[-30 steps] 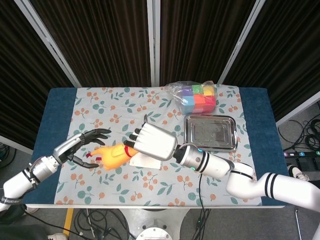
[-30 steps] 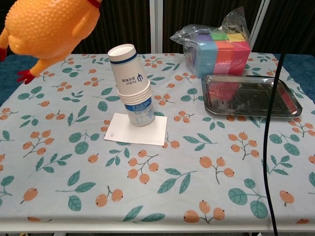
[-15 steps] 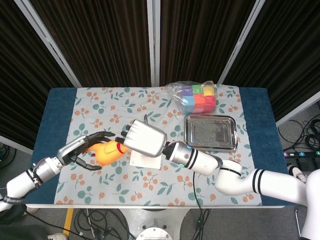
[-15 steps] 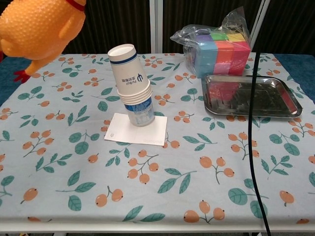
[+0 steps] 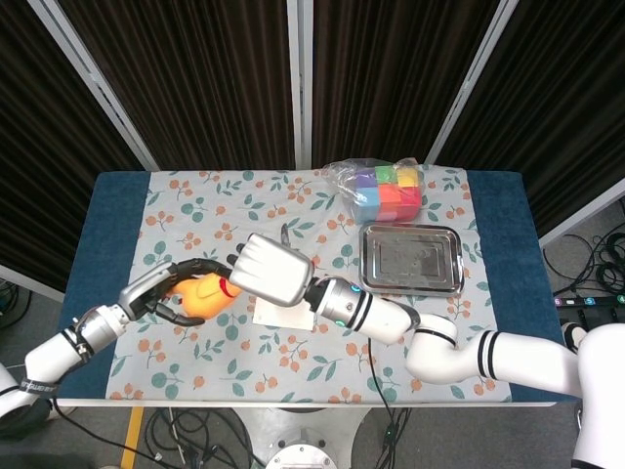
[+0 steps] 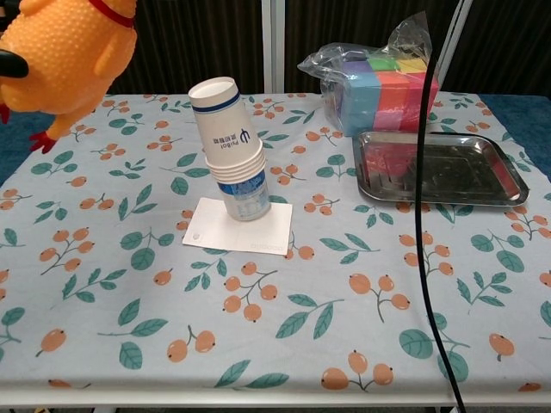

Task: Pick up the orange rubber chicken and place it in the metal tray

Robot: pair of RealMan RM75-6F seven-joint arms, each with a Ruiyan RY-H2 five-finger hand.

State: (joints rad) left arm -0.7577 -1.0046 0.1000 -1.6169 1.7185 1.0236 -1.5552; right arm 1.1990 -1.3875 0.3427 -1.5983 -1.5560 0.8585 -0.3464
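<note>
Item count: one orange rubber chicken (image 5: 200,296), one metal tray (image 5: 412,258), one stack of paper cups (image 6: 231,151) standing on one white card (image 6: 238,225), and one clear bag of coloured foam blocks (image 5: 384,188).

The chicken is off the cloth, in the centre-left of the head view and the upper left corner of the chest view. The left hand (image 5: 171,293) has its dark fingers (image 5: 195,266) curved over the top of the body and another reaching under it, so the hand cups the chicken. The right hand (image 5: 269,269) lies immediately to the right of the chicken, at its red collar; its casing hides the contact point (whether it grips the neck or only rests against it cannot be told).

In the chest view the chicken hangs above the cloth, left of and higher than the cup stack, its red feet near the left frame edge.

The tray sits right of centre in the head view, just below the bag, near the right border of the floral tablecloth (image 6: 284,327). Between the cup stack and the tray there is bare cloth. A thin black cable (image 6: 420,232) crosses the chest view vertically in front of the tray's middle. The lower half of the cloth in the chest view carries no items.
</note>
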